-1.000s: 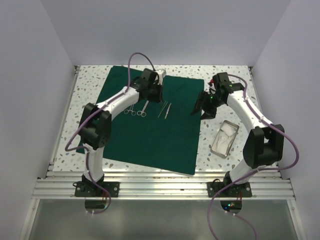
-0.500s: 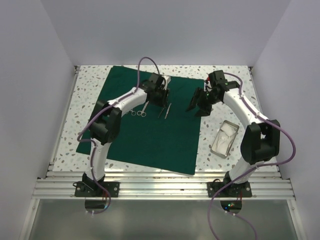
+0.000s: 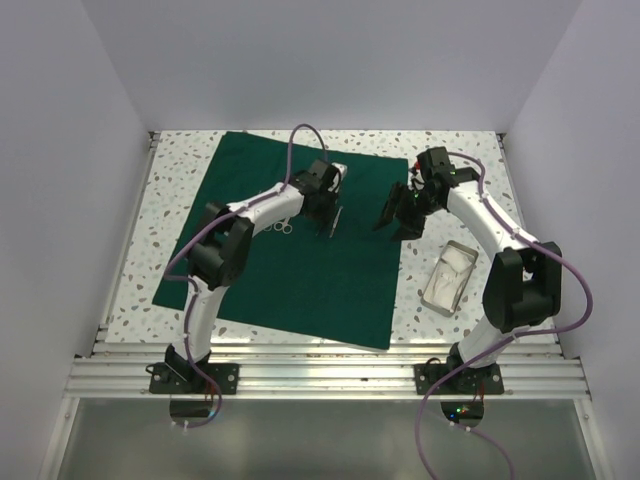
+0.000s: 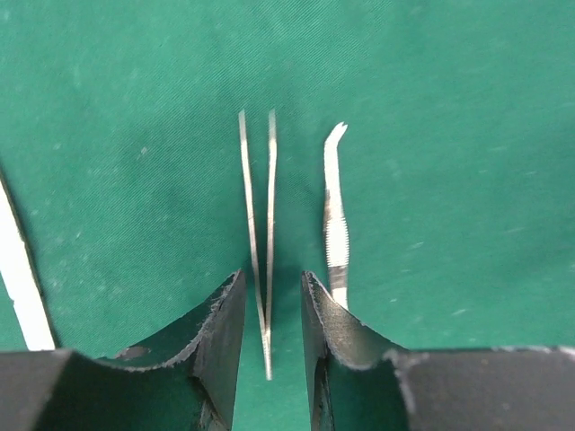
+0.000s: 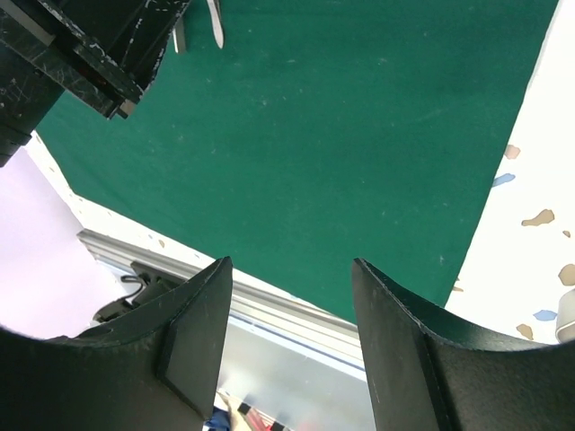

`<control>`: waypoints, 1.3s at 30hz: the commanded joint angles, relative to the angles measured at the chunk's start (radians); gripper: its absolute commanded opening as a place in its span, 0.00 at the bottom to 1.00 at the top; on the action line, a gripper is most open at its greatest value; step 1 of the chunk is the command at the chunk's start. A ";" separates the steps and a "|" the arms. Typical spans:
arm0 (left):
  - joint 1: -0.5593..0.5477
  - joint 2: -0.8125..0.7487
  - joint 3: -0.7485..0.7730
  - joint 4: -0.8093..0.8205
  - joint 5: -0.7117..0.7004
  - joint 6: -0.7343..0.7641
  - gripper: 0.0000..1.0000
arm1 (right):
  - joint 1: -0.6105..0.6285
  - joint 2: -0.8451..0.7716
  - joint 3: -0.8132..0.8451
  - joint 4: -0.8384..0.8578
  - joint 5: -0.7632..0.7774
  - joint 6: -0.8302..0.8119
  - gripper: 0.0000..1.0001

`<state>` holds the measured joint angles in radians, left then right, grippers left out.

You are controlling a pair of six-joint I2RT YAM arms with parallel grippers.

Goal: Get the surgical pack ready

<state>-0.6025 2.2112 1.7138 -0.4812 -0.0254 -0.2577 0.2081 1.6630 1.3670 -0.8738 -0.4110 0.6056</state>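
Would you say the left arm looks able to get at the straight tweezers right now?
Probably yes: the left hand hangs with open fingers either side of the straight tweezers, nothing between.

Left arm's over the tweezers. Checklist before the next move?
1. Straight tweezers inside left end effector gap: ok, centred.
2. Jaws open enough: ok, clearance both sides.
3. Curved tweezers clear of fingers: cannot tell, one end hidden behind a finger.
4. Right end effector open, empty: ok, over the drape.
5. Drape flat around tools: ok.
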 commanded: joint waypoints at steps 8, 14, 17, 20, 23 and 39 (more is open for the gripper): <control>-0.002 -0.004 -0.016 0.026 -0.073 0.026 0.35 | -0.004 -0.039 -0.031 0.001 -0.020 -0.001 0.59; -0.005 0.002 -0.042 0.035 -0.048 0.028 0.17 | -0.004 -0.028 -0.008 -0.010 -0.015 -0.006 0.59; -0.003 -0.004 -0.043 0.036 -0.038 0.028 0.04 | -0.004 -0.019 0.001 -0.017 -0.014 0.000 0.59; -0.002 -0.048 -0.031 0.030 -0.018 0.023 0.00 | -0.004 -0.002 0.015 -0.002 -0.031 0.009 0.59; 0.001 -0.128 -0.022 0.009 0.007 0.009 0.00 | -0.003 0.026 0.056 0.009 -0.025 0.049 0.59; -0.022 -0.366 -0.247 0.173 0.340 -0.121 0.00 | 0.123 0.192 0.218 0.113 0.112 0.373 0.57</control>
<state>-0.6174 1.8782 1.4895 -0.3702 0.2195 -0.3340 0.3290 1.8606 1.5379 -0.8158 -0.3325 0.9234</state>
